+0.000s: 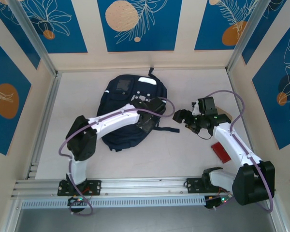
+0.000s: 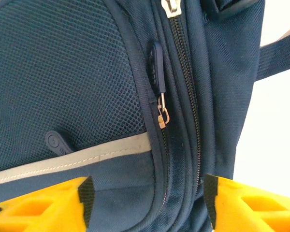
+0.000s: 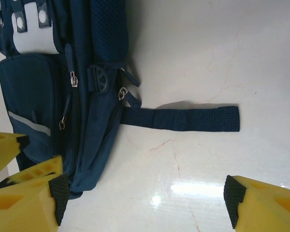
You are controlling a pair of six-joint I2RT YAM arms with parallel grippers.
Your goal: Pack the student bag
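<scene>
The student bag (image 1: pixel 117 104) lies flat on the pale worktop (image 1: pixel 183 159), toward the back and a little left of centre, with its top loop pointing at the rear wall. The left arm reaches across the bag's lower half to its right side. Seen from the wrist, the left gripper (image 2: pixel 147 193) hangs close over the bag with its yellow fingers (image 2: pixel 43 205) apart. Navy fabric and two zip lines run through the gap, and nothing is pinched between the jaws. Just ahead of it a small metal zip pull (image 2: pixel 162 115) hangs from a dark tab, beside a mesh panel (image 2: pixel 63 72) and a grey reflective stripe (image 2: pixel 87 157). The right gripper (image 3: pixel 142 198) sits to the right of the bag, apart from it and above bare worktop. Its jaws are spread wide and hold nothing. A loose navy strap (image 3: pixel 183 118) lies flat on the worktop, running out from the bag's side toward that gripper. A flat red item (image 1: pixel 221 151) rests on the worktop near the right arm, partly hidden by it.
</scene>
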